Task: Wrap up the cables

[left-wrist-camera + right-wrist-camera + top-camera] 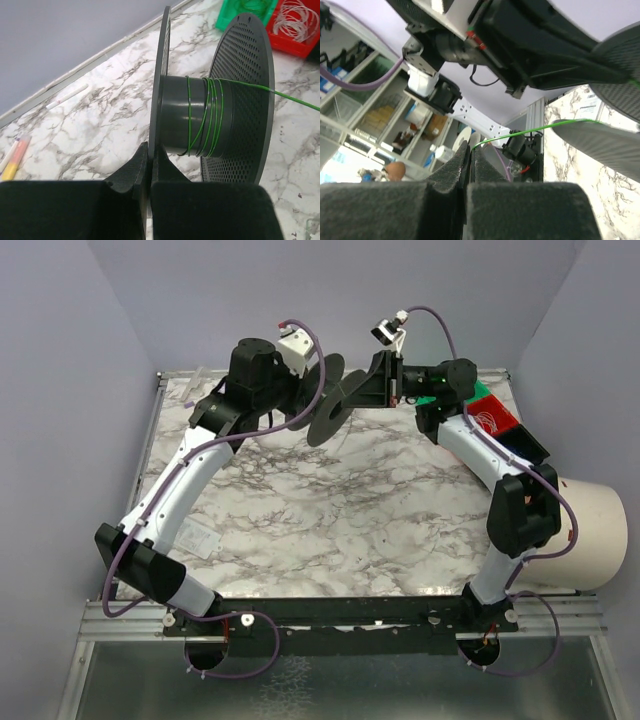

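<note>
Winding step in hand: your left claw (149,152) clamps spool (175,117) flange, right claw (469,150) pinches green cable (212,115); next, lay another turn under tension

Thin green cable (214,115), several turns round black spool (172,115), tail taut

1. The overhead camera sits high behind my two bases, looking down over the whole table (330,540) — farthest of the three.
2. The camera on my left claw (148,152) looks along the fingers, close against the spool (240,100), tabletop beyond.
3. The camera on my right claw (468,148) is rolled sideways, facing the room's shelves (365,100) — sharing spool and green wire (530,131) with the left one.
</note>
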